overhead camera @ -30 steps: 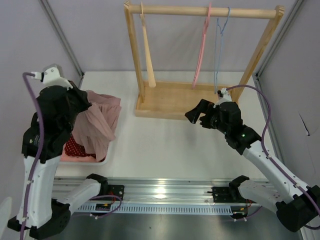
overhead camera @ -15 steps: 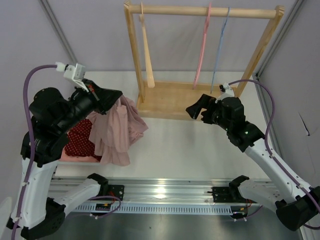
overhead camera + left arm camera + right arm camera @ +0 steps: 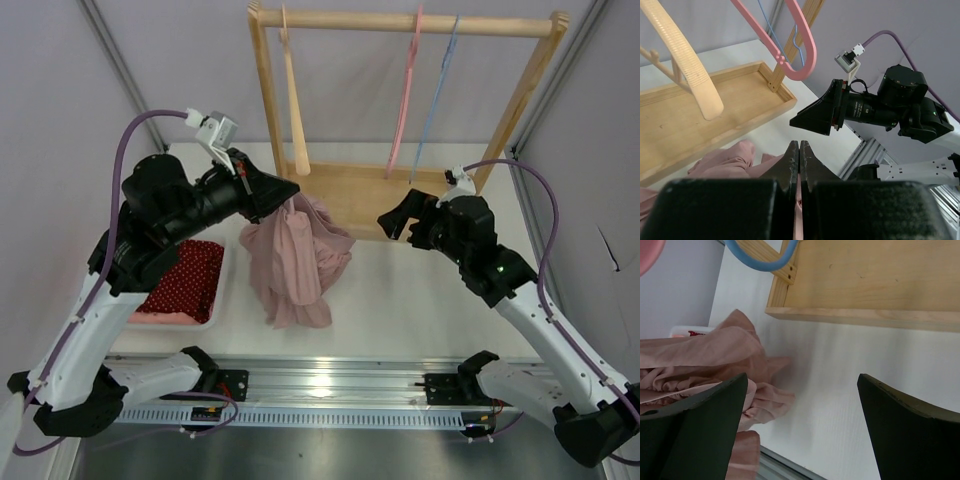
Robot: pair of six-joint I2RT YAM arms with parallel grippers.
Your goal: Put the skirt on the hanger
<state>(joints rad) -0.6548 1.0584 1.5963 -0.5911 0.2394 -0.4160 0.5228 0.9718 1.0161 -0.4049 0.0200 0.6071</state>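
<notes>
Swinging over from the tray [image 3: 212, 318], the left gripper [image 3: 283, 190] now hangs just in front of the wooden rack [image 3: 262, 90], and the skirt [image 3: 295, 255] has come along with it. Its jaws are pinched tight on a fold at the top of the pink cloth. The rest dangles below in a bunch above the middle of the table [image 3: 400, 290]; whether the lowest folds touch the surface I cannot tell. The right gripper [image 3: 400, 222] waits near the cloth, jaws spread wide with nothing in them, facing it.

The trouble I would expect comes from that hold: one small pinch of crumpled fabric, with the waistband not opened out. If the right gripper takes a random fold, the skirt likely stays bunched and will not sit on a hanger. A slip from so thin a pinch would drop it. Swaying cloth could also snag the cream hanger [image 3: 295, 110] close behind it.

The skirt's long axis runs roughly up and down, pinched end uppermost, loose end pointing down toward the near edge.
</notes>
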